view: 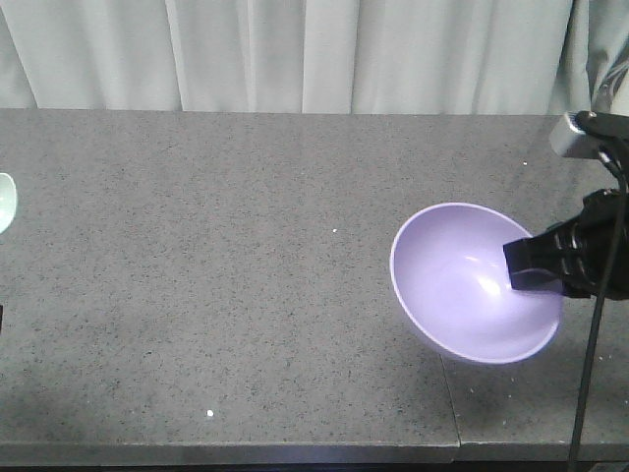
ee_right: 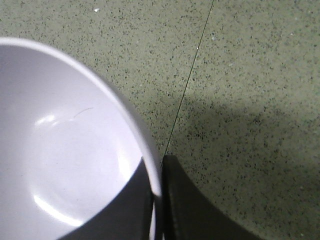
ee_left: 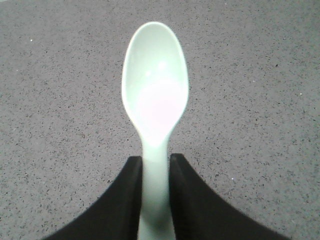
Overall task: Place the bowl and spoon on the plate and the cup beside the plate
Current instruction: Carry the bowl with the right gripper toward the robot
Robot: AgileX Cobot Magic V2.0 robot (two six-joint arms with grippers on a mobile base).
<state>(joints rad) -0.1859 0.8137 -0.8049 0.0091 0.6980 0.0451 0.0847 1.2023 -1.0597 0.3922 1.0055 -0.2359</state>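
Observation:
The lavender bowl (view: 472, 283) hangs tilted above the grey counter at the right, its shadow on the surface below. My right gripper (view: 536, 267) is shut on the bowl's right rim, one finger inside and one outside; in the right wrist view the bowl (ee_right: 65, 150) fills the left and the gripper (ee_right: 157, 172) pinches its wall. The mint-green spoon (ee_left: 155, 95) is held by its handle in my left gripper (ee_left: 155, 162), bowl end pointing away, above the counter. Only the spoon's tip (view: 5, 202) shows at the front view's left edge. The plate and cup are out of view.
A speckled grey counter (view: 246, 275) spans the view, with a seam (view: 450, 413) running to the front edge under the bowl. White curtains (view: 295, 49) hang behind it. A black cable (view: 590, 374) drops along the right side.

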